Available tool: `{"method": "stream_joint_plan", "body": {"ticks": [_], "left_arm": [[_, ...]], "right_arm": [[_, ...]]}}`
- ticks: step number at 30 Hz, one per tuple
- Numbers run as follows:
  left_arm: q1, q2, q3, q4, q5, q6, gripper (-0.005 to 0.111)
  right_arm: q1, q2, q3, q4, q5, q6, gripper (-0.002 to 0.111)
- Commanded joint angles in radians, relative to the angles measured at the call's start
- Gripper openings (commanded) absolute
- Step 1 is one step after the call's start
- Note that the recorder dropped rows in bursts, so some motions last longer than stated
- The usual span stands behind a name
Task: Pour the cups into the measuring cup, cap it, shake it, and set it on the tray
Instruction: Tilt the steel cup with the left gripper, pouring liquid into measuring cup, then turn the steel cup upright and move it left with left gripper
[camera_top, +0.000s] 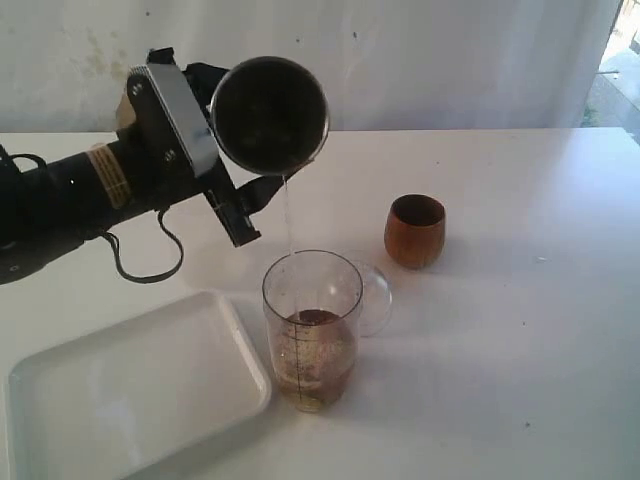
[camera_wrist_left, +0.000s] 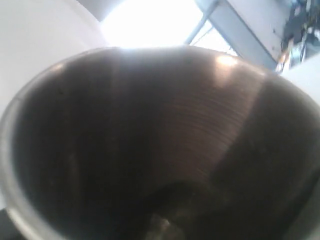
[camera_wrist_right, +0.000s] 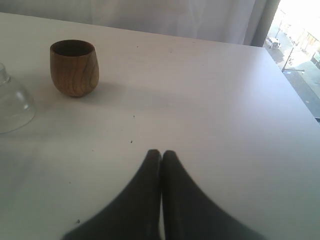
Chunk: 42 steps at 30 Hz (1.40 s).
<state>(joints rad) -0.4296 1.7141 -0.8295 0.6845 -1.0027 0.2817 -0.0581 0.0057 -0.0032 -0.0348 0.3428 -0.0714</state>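
Note:
My left gripper (camera_top: 222, 168) grips the stainless-steel tumbler (camera_top: 268, 115) and holds it tipped on its side, mouth toward the camera, above the table. A thin stream runs from its rim down into the measuring cup (camera_top: 312, 330). That cup stands upright with brown liquid in its lower half. The left wrist view shows mostly the tumbler's dark inside (camera_wrist_left: 150, 140). The brown wooden cup (camera_top: 414, 230) (camera_wrist_right: 74, 67) stands upright to the right. The white tray (camera_top: 130, 390) lies at the front left. My right gripper (camera_wrist_right: 161, 153) is shut and empty, low over bare table.
A clear rounded unmarked piece (camera_top: 372, 297) (camera_wrist_right: 12, 102) lies just behind and right of the measuring cup. The white table (camera_top: 520, 330) stretches wide to the right, with a pale curtain behind. The left arm's cable (camera_top: 150, 262) loops above the tray.

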Motion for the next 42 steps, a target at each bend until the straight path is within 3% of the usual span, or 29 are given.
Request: {"method": "stream_joint_plan", "body": {"ticks": [1,5,8,15,19,27,33,37,42], "left_arm": [[-0.003,-0.016,-0.009,-0.024,-0.133,-0.339,0.0],[0.0,-0.047,-0.009,-0.034,-0.141,-0.608,0.0],[0.0,-0.088,-0.009,-0.079,-0.039,-0.714,0.0],[0.002,-0.216,-0.009,-0.189,0.414,-0.729,0.0],[0.043,-0.276,0.003,-0.207,0.526,-0.764,0.0],[0.25,-0.307,0.153,-0.295,0.403,-0.739,0.0],[0.386,-0.241,0.227,-0.295,0.303,-0.586,0.0],[0.43,-0.134,0.236,-0.295,0.179,-0.571,0.0],[0.43,0.097,0.214,-0.349,-0.036,-0.463,0.0]], "right_arm": [[-0.003,-0.006,0.003,-0.003,-0.001,-0.005,0.0],[-0.003,-0.006,0.003,-0.001,-0.001,-0.005,0.0],[-0.003,-0.006,0.003,-0.001,-0.001,-0.005,0.0],[-0.003,-0.006,0.003,-0.001,-0.001,-0.005,0.0],[-0.003,-0.006,0.003,-0.001,-0.001,-0.005,0.0],[-0.003,-0.006,0.003,-0.001,-0.001,-0.005,0.0],[-0.003,-0.006,0.003,-0.001,-0.001,-0.005,0.0],[-0.003,-0.006,0.003,-0.001,-0.001,-0.005,0.0],[-0.003,-0.006,0.003,-0.001,-0.001,-0.005,0.0]]}}
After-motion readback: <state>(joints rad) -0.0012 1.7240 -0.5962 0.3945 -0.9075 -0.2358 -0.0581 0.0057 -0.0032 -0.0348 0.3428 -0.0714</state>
